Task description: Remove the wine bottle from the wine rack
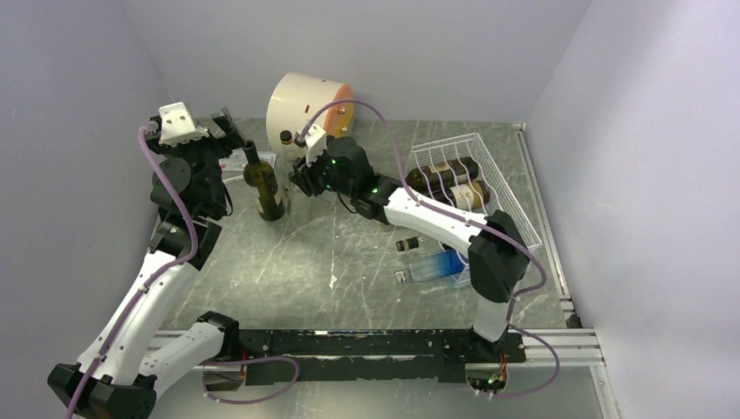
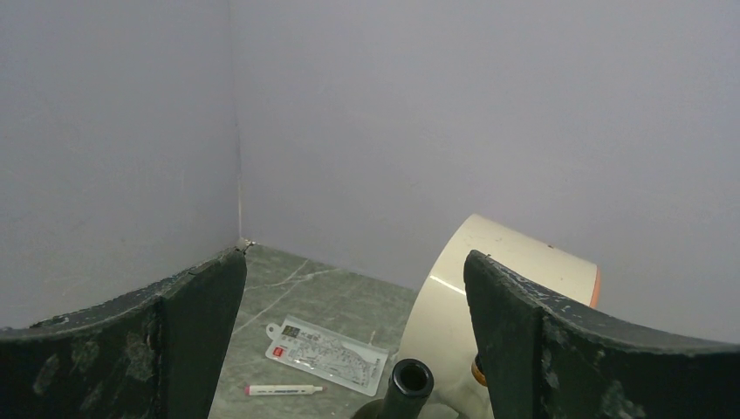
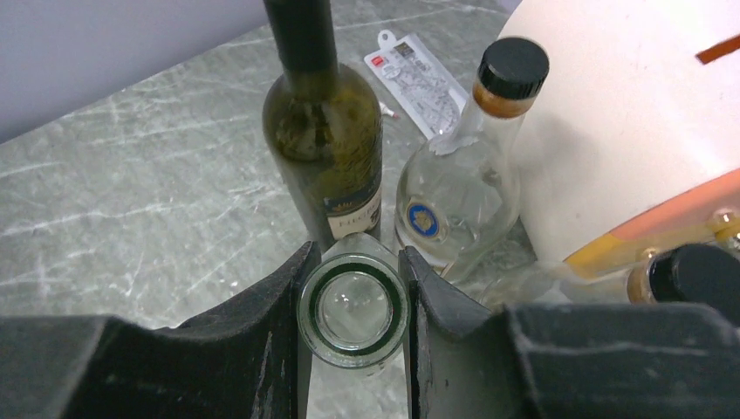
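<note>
The white wire wine rack [image 1: 515,202] stands at the right and holds two dark wine bottles [image 1: 447,174] lying side by side. My right gripper [image 1: 303,180] is far from it, in front of the cream drum. In the right wrist view it [image 3: 356,255] is shut on the open mouth of an upright clear glass bottle [image 3: 352,314]. A dark green wine bottle [image 1: 263,185] stands upright beside it. My left gripper [image 1: 227,129] is open and empty, with that bottle's mouth [image 2: 411,381] just below its fingers [image 2: 201,323].
A cream drum [image 1: 301,100] with an orange face stands at the back. A clear round bottle with a black cap [image 3: 458,188] stands against it. A blue-tinted bottle [image 1: 432,266] and a clear bottle with a dark neck [image 1: 407,244] lie at the rack's front left. A packet [image 2: 327,353] and a pen [image 2: 284,389] lie at the back left.
</note>
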{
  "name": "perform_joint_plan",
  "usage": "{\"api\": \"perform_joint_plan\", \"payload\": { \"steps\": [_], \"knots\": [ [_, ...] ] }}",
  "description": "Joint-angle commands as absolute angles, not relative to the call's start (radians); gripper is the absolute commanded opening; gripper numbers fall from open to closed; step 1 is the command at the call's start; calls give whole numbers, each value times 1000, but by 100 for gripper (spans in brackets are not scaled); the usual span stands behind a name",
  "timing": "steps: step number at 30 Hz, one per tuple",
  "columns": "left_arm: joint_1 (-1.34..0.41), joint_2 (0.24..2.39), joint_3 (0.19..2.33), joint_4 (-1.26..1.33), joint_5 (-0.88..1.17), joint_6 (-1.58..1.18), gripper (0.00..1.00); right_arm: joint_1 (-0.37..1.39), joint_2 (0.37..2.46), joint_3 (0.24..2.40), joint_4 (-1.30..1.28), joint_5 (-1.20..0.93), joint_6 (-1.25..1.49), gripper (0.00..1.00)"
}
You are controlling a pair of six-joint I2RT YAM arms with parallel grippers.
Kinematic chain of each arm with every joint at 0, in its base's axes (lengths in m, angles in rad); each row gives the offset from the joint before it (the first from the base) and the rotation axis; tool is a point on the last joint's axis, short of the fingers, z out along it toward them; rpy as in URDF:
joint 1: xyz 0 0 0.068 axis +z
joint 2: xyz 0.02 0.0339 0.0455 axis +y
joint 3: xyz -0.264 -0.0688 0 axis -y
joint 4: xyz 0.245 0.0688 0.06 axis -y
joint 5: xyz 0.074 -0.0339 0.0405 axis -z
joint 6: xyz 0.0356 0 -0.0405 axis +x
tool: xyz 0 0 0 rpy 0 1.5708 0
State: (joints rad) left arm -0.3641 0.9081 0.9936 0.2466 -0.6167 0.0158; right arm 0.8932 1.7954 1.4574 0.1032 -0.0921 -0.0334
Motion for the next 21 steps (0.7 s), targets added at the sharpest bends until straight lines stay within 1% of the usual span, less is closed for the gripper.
{"api": "perform_joint_plan", "payload": {
  "steps": [1, 6, 14, 19, 20, 21],
  "knots": [
    [-373, 891, 992, 278, -609, 23, 98, 907, 1825, 1571, 181, -55, -53, 0],
    [-373, 889, 985, 291, -619, 28, 98, 921, 1886, 1646, 124, -14, -70, 0],
    [-372, 895, 988, 283, -608, 24, 98, 953, 1928, 1674, 72, 66, -106, 1],
    [-371, 891, 988, 283, -607, 21, 98, 959, 1933, 1667, 67, 75, -112, 31],
    [-373, 892, 987, 284, -611, 24, 98, 961, 1931, 1662, 73, 80, -110, 38],
    [-372, 894, 987, 287, -618, 25, 98, 961, 1930, 1660, 77, 81, -107, 48]
  ]
}}
